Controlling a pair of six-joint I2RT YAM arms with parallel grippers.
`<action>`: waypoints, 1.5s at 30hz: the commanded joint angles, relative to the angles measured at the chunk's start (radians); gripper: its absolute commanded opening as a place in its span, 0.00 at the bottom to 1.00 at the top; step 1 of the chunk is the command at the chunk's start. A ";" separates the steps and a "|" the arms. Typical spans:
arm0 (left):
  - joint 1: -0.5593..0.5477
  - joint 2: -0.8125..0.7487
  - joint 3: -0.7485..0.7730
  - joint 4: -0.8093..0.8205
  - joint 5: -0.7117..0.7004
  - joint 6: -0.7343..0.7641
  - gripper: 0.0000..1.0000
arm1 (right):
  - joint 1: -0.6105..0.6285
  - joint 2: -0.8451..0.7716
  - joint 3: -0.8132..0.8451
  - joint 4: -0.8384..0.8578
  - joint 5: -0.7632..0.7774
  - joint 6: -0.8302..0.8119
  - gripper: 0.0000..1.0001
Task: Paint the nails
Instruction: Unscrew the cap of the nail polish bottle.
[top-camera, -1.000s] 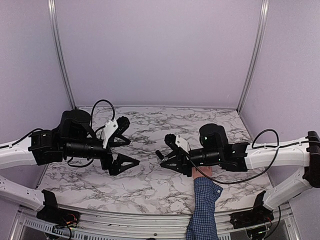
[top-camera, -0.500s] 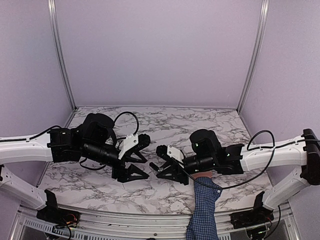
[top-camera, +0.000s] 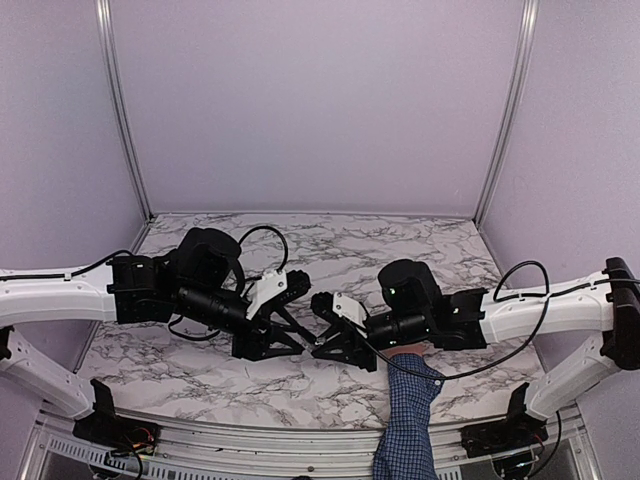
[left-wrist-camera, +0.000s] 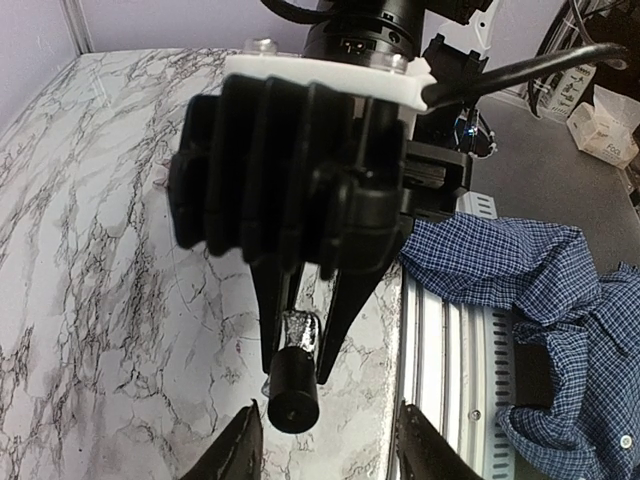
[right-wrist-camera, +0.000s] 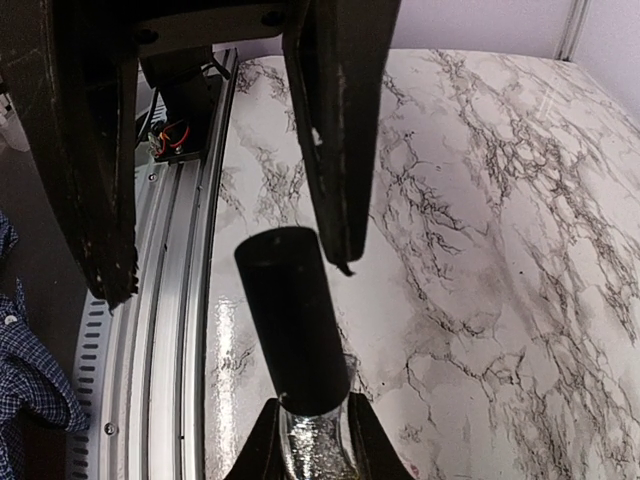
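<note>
Top external shows me both arms reaching in over the marble surface (top-camera: 400, 250). The left pincer (top-camera: 292, 318) and the right pincer (top-camera: 325, 325) meet almost tip to tip.

The right pincer is clamped on a small bottle (left-wrist-camera: 298, 330). On the left wrist camera I see its glittery grey body squeezed between the two black fingers (left-wrist-camera: 270, 300). Its black cap (left-wrist-camera: 292, 395) sticks out past their tips toward my left pincer.

The left pincer is partly spread, its gap wider than the cap. On the right wrist camera its two fingers (right-wrist-camera: 335, 130) stand either side of the cap's end. One tip is close against the cap and the other is well apart from it. I cannot tell whether the near one touches.

Behind the right pincer, under that arm's wrist, a pale hand (top-camera: 405, 350) lies on the surface. Its blue checked sleeve (top-camera: 405, 420) runs back to the near edge. The arm covers the fingers, so I cannot see the nails from any camera. They are somewhere under the right wrist, well behind the bottle.
</note>
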 joint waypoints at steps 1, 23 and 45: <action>-0.007 0.015 0.026 0.042 -0.005 -0.004 0.45 | 0.010 0.009 0.031 0.018 -0.011 0.008 0.00; -0.012 0.072 0.042 0.046 -0.007 -0.002 0.33 | 0.018 0.022 0.034 0.018 -0.034 0.005 0.00; -0.024 0.065 0.043 0.020 -0.029 0.015 0.00 | 0.021 0.030 0.029 0.014 -0.031 0.002 0.00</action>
